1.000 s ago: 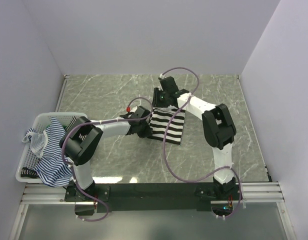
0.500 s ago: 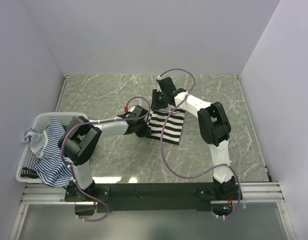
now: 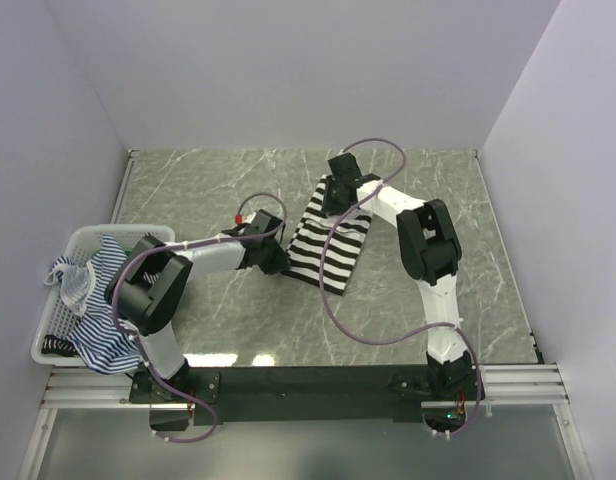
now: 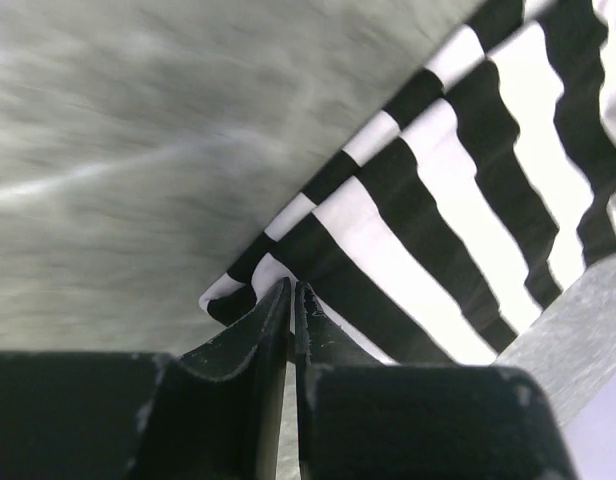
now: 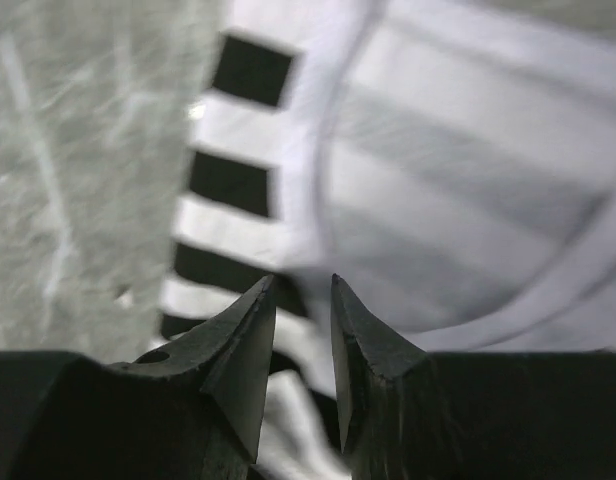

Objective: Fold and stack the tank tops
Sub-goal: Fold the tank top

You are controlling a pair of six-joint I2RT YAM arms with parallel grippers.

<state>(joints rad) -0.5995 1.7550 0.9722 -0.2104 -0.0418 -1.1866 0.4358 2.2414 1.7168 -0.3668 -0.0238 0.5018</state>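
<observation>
Overhead, the left arm rises from its base at the near left, bends at a bulky elbow beside the basket (image 3: 88,232), and sends its forearm low across the marble table (image 3: 218,190) toward the middle. The left gripper (image 3: 278,263) ends at the left edge of the black-and-white tank top (image 3: 323,250). In its wrist view, the left gripper (image 4: 291,290) has its two dark fingers pressed almost together, with only a hairline slit between them. They pinch the tank top (image 4: 438,230) at a lower corner, where the stripes run out to a point against the grey stone.

The right arm stands up from the near right, folds at its elbow above the table's right half, and angles its forearm back and leftward. The right gripper (image 3: 336,203) comes down on the far end of the same garment. Between the two grippers the tank top lies as a slanted, narrow panel in the middle of the table, its stripes running across its width.

Seen from the right wrist, the right gripper (image 5: 302,285) points down at the cloth (image 5: 468,150) near a white-bound curved opening. Its fingertips stand a little apart, with striped fabric showing in the gap. The picture is blurred, and I cannot tell whether they grip it.

The blue-and-white tank tops (image 3: 103,335) sit heaped in the basket at the left, spilling over its near rim.
</observation>
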